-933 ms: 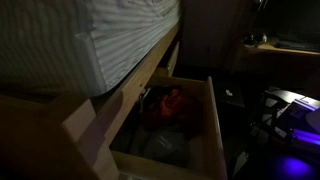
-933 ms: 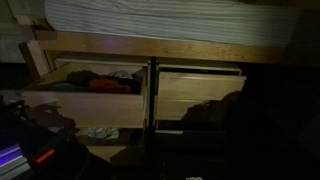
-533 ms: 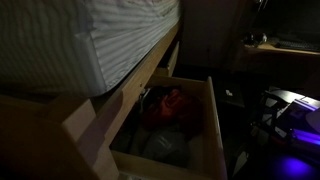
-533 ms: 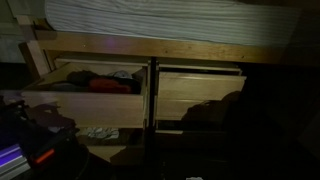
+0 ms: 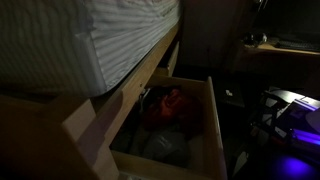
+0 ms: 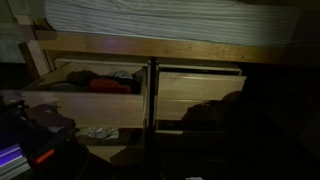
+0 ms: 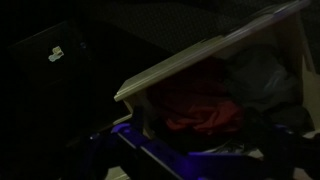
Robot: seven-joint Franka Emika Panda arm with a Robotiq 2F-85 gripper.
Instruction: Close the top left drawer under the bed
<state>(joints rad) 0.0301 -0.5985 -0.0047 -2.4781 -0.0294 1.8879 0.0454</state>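
The top left drawer [image 6: 85,108] under the bed is pulled out wide in both exterior views; its front panel [image 5: 215,120] stands far from the frame. Red cloth [image 5: 172,105] and other clothes lie inside, and the red cloth also shows in an exterior view [image 6: 108,86]. In the wrist view the drawer's rim [image 7: 180,65] and the red cloth [image 7: 205,105] lie just ahead of my gripper [image 7: 200,160], which is a dark shape lit blue. Its jaws are too dark to read. It touches nothing that I can see.
The striped mattress [image 5: 90,35] overhangs the wooden bed frame [image 6: 150,45]. The top right drawer [image 6: 198,95] stands slightly out. A lower left drawer [image 6: 98,132] shows pale cloth. The robot base [image 5: 290,115] with blue light is beside the drawer. A desk [image 5: 285,45] stands behind.
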